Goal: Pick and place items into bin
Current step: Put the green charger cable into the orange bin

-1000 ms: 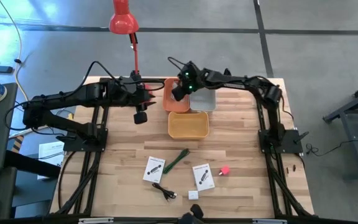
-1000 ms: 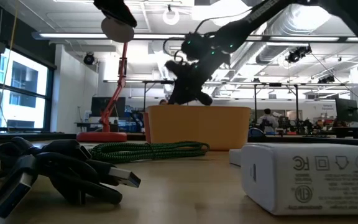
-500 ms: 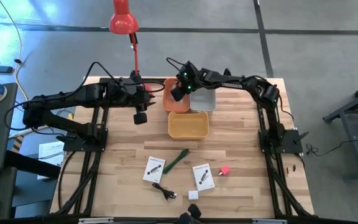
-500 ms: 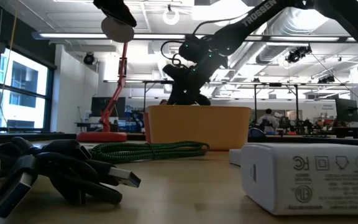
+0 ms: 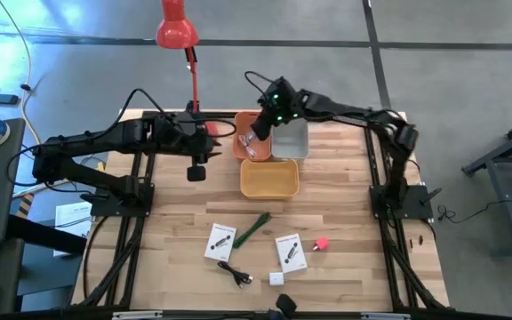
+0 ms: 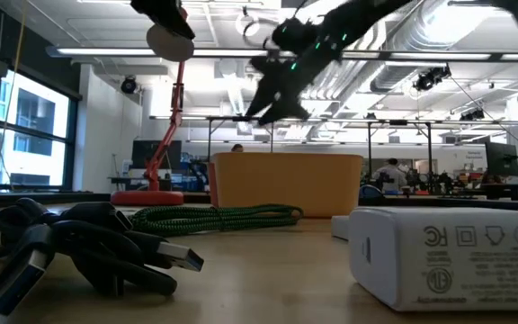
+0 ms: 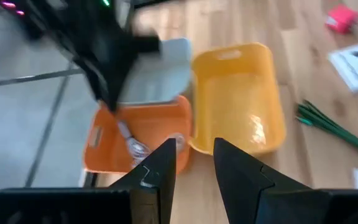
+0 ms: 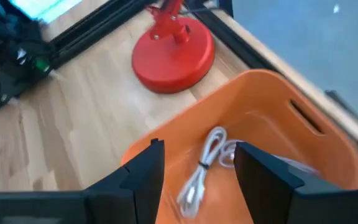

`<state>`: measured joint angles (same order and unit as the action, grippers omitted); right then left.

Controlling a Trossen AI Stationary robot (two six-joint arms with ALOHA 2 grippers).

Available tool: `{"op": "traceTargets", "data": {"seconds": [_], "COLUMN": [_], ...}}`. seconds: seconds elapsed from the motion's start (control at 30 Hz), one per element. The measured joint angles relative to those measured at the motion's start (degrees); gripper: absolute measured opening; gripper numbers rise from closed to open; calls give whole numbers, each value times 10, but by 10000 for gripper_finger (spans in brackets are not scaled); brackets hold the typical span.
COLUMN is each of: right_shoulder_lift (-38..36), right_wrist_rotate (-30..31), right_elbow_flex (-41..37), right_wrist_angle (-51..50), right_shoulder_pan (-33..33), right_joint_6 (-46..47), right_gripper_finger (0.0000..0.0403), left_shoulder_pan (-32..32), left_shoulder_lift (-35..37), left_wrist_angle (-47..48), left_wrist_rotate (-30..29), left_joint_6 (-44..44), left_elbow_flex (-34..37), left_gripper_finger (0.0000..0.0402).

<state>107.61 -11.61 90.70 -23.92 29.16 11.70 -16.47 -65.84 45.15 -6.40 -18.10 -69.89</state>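
My right gripper (image 5: 269, 114) is open and empty, up above the orange bin (image 5: 241, 151); its wrist view (image 8: 197, 180) looks down into the bin, where a whitish cable (image 8: 202, 169) lies on the floor. My left gripper (image 5: 197, 172) is open and empty above the table, left of the bins; in its wrist view (image 7: 194, 165) it points toward them. Near the front edge lie two white cards (image 5: 220, 242) (image 5: 290, 253), a green strip (image 5: 252, 228), a red-pink cube (image 5: 322, 243), a black cable (image 5: 236, 273) and a white block (image 5: 276, 278).
A grey bin (image 5: 292, 142) stands right of the orange one and a yellow bin (image 5: 269, 178) in front of both. The red desk lamp (image 5: 178, 31) stands at the far edge with its base (image 8: 174, 53) just left of the orange bin. Bare wood lies between the bins and the items.
My right gripper has risen from low over the orange bin and gone a little toward the table's far right. The whitish cable now shows lying in the orange bin.
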Motion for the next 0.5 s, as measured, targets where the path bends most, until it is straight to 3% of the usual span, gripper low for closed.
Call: {"op": "traceTargets", "data": {"seconds": [0.1, 0.3, 0.5], "right_shoulder_lift": [-55, -167, -284], "right_wrist_rotate": [21, 49, 75], "right_elbow_flex": [0, -17, -92], "right_wrist_angle": [-54, -102, -113], "right_shoulder_pan": [-9, -38, -72], "right_joint_6": [-47, -90, -68], "right_gripper_finger": [183, 184, 183], "left_shoulder_pan": [7, 55, 92], "left_shoulder_lift": [0, 0, 0], "left_wrist_angle": [26, 30, 3], "left_wrist_rotate": [29, 29, 19], "left_joint_6": [-13, -39, 42], "left_elbow_flex": [0, 0, 18], "left_gripper_finger": [95, 95, 95]}}
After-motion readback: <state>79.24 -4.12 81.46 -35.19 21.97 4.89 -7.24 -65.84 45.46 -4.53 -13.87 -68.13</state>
